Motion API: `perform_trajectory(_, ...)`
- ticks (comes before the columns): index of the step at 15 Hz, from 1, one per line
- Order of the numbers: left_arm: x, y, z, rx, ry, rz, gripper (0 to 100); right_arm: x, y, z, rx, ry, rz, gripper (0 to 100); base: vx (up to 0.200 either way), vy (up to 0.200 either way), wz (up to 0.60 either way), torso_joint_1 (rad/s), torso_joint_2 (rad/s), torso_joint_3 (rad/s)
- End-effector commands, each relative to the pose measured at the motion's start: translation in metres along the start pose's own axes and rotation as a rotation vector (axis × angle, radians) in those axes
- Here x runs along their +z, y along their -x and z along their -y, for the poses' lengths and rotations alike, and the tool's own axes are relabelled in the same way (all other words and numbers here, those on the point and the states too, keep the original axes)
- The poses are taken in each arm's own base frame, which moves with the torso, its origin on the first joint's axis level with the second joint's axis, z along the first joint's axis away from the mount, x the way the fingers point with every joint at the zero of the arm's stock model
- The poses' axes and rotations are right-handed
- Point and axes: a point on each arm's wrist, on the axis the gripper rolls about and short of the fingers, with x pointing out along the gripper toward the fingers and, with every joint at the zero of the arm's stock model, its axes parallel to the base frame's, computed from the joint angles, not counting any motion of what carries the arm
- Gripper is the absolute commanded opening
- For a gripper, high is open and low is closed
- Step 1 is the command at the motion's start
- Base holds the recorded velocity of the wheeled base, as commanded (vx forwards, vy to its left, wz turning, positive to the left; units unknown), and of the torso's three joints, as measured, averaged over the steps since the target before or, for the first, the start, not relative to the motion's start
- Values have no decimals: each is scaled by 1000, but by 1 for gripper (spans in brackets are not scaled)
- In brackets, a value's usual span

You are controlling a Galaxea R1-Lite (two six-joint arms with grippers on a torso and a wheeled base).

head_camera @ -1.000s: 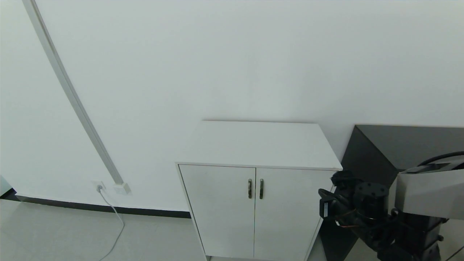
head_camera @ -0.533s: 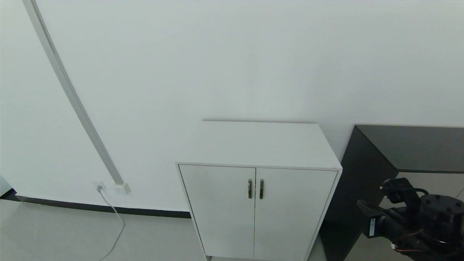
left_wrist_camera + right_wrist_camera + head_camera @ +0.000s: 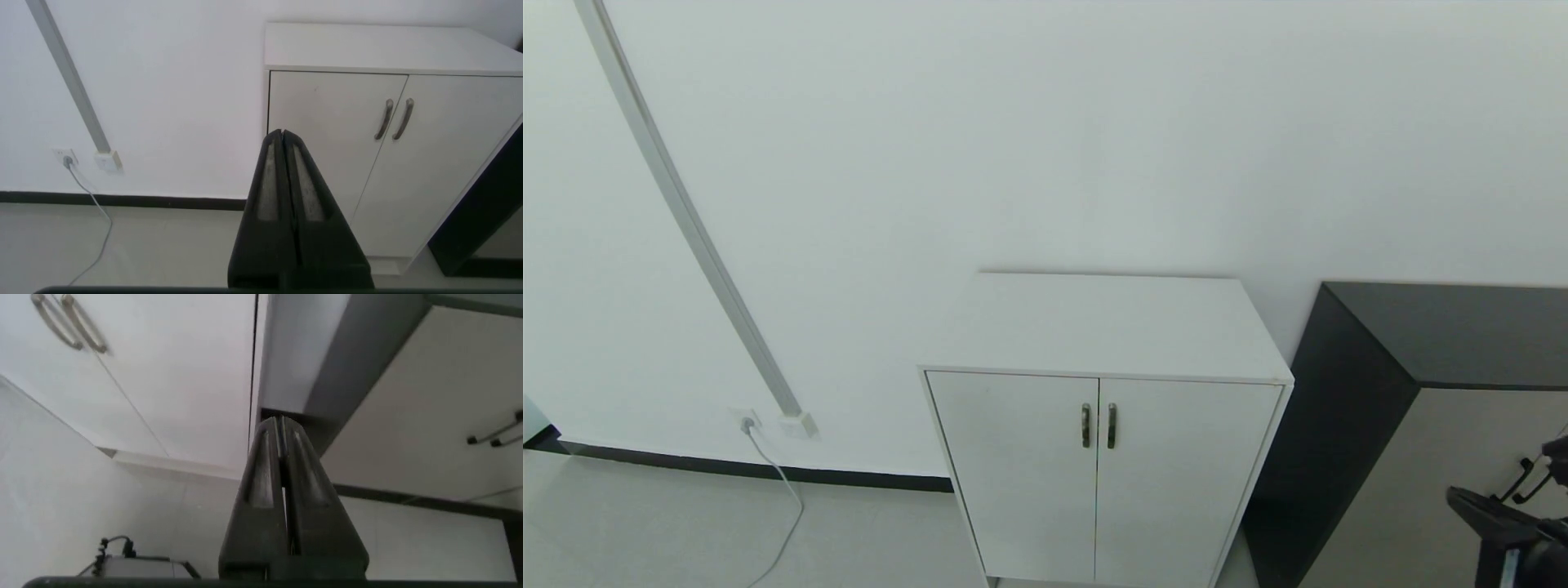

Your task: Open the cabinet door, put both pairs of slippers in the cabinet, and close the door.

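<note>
The white cabinet (image 3: 1107, 327) stands fully shut.

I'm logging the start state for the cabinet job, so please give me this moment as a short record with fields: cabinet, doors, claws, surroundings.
cabinet: white cabinet standing against the wall
doors: both closed; left handle and right handle side by side at the middle seam
left arm: left claw shut, holding nothing, facing the cabinet front from a distance
right arm: right claw shut, holding nothing, pointing towards where the cabinet meets the black unit
surroundings: black unit beside the cabinet's right side; wall socket with a cable to the left
</note>
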Motion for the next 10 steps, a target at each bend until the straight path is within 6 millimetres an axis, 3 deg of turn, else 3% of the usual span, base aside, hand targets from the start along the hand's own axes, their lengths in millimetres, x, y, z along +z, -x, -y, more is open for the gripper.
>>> perform_trajectory(1, 0, 0, 0, 0, 0, -2, 0, -16, 66, 16, 1, -30, 114, 0, 0, 0, 0, 0, 0, 0)
perform_trajectory(4, 0, 0, 0, 0, 0, -2, 0, -45, 92, 23, 14, -37, 119, 0, 0, 0, 0, 0, 0, 0)
perform_trajectory(8, 0, 0, 0, 0, 0, -1, 0, -71, 105, 22, 87, -43, 116, 0, 0, 0, 0, 0, 0, 0)
perform_trajectory(10, 0, 0, 0, 0, 0, -1, 0, -71, 106, 21, 116, -47, 133, 0, 0, 0, 0, 0, 0, 0)
